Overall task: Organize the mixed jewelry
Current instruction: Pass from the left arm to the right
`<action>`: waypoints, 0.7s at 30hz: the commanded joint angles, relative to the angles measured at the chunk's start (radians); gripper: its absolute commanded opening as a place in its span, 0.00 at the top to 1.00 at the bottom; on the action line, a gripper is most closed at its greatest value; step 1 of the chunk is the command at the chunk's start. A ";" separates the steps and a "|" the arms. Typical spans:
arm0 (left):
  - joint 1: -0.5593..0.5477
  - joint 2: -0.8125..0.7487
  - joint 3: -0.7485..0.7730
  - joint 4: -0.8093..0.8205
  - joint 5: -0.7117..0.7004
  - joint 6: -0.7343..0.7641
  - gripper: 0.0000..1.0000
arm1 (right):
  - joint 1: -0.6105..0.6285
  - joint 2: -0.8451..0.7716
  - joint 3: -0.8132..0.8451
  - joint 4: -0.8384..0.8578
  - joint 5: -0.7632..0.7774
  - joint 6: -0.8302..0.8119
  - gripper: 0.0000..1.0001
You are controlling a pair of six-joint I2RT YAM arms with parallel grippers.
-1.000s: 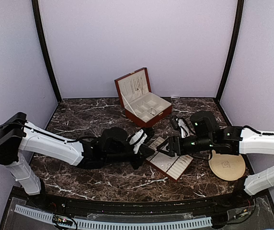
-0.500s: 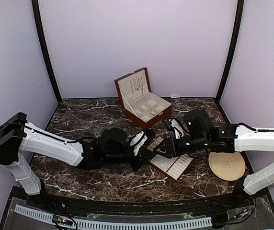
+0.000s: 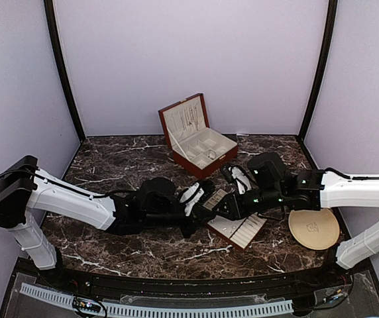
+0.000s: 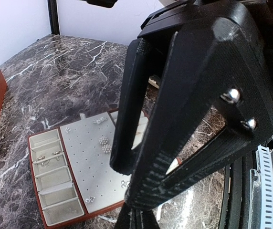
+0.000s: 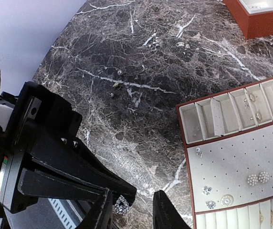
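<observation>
- As far as the right wrist view shows, the sparkling stud (image 5: pixel 122 206) sits at the very tip of the left hand (image 5: pixel 128 194). That hand's fingers are pressed together and appear to be pinching the stud.
- The right hand (image 5: pixel 132 215) brackets that tip with its fingers spread, one on each side of the stud. Neither touches it, and the stud lies nearer the finger at 9 o'clock than the one at 3 o'clock.
- I read this step as a hand-to-hand pass of one earring, with the receiving grip not yet made.
- The next move calls for centring the right hand on the stud, pressing squarely on its head, and only then letting the left hand release. A piece this small could easily flick out of an off-centre pinch.
- Other pieces are already sorted. Pearl studs (image 5: pixel 258 179) sit on the dotted pad of the jewelry tray (image 5: pixel 236 152), at 3 o'clock from the stud in the wrist view, and small earrings lie in its narrow compartments.
- A few loose specks (image 5: pixel 120 72) lie on the marble counter (image 5: pixel 141 43) toward 12 o'clock, not yet collected.
- From overhead, the tray lies just beside the meeting hands at about 5 o'clock, so the pad looks like the likely drop point.
- The open wooden box (image 3: pixel 211 164) stands at 12 o'clock, well apart.
- The round beige plate (image 3: pixel 315 228) lies out toward 3 o'clock.
</observation>
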 commanded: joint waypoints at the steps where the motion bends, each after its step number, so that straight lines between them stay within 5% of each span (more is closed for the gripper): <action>1: -0.005 -0.005 -0.010 0.035 0.020 0.008 1.00 | 0.008 0.008 0.022 0.007 0.010 -0.007 0.71; 21: -0.006 -0.003 -0.011 0.043 0.028 0.007 1.00 | 0.010 -0.005 0.007 0.033 -0.014 0.001 0.89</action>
